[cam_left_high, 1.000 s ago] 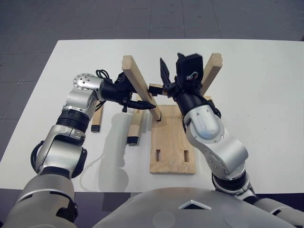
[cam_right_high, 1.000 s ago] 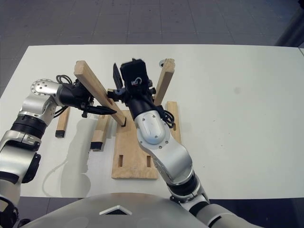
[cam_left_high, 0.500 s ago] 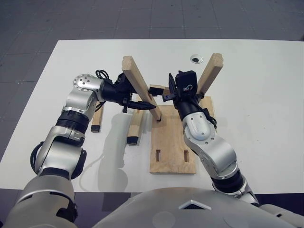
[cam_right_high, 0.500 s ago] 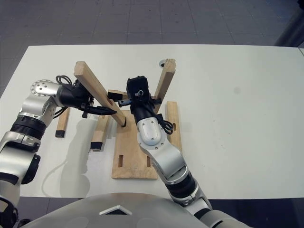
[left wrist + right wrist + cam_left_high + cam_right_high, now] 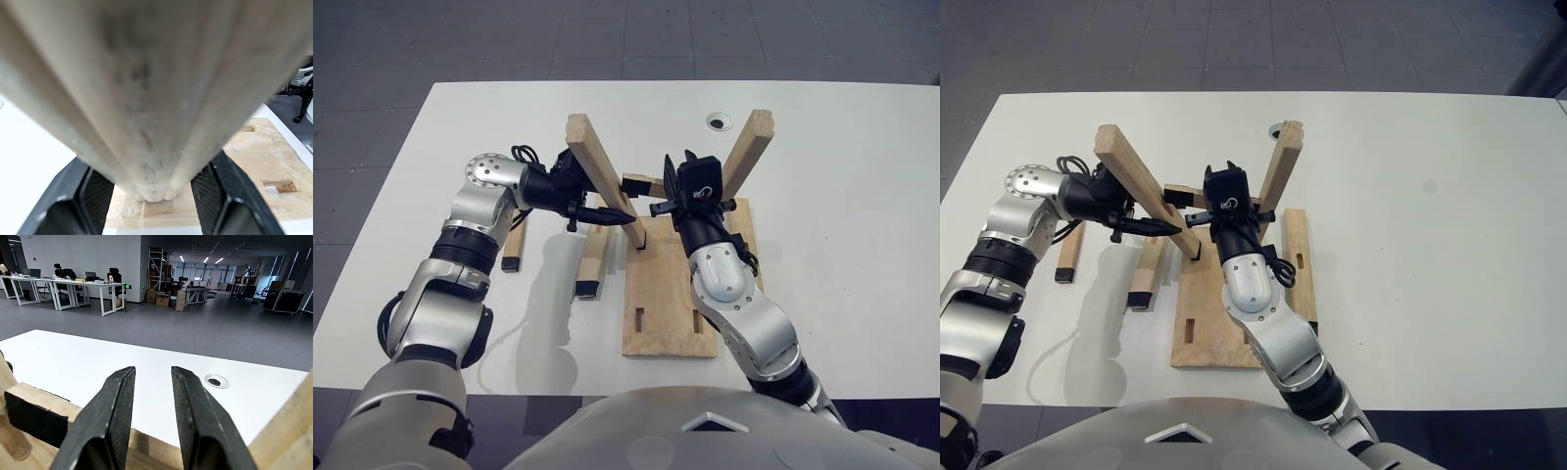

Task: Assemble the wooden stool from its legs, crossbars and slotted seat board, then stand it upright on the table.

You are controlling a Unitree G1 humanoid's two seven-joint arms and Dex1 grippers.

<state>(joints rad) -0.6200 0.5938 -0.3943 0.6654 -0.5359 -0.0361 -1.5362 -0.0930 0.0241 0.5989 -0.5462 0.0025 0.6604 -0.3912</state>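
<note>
The slotted seat board (image 5: 666,294) lies flat on the white table. Two legs stand tilted in its far slots: the left leg (image 5: 597,171) and the right leg (image 5: 744,147) lean apart like a V. My left gripper (image 5: 612,213) is shut on the left leg (image 5: 146,88) low down, one finger (image 5: 93,196) on each side. A crossbar (image 5: 636,183) with a black end sticks out from the left leg toward the gap. My right gripper (image 5: 677,164) hovers between the legs, just above that crossbar (image 5: 34,411). Its fingers (image 5: 115,401) stand narrowly open with nothing between them.
Two loose wooden pieces (image 5: 590,264) (image 5: 513,240) lie on the table left of the board. Another bar (image 5: 1298,259) lies along the board's right side. A round cable hole (image 5: 717,120) sits in the table behind the legs. Bare table spreads to the right.
My right gripper has come down from high between the legs to just above the crossbar, and its fingers have drawn closer together. The left gripper and both legs have stayed put.
</note>
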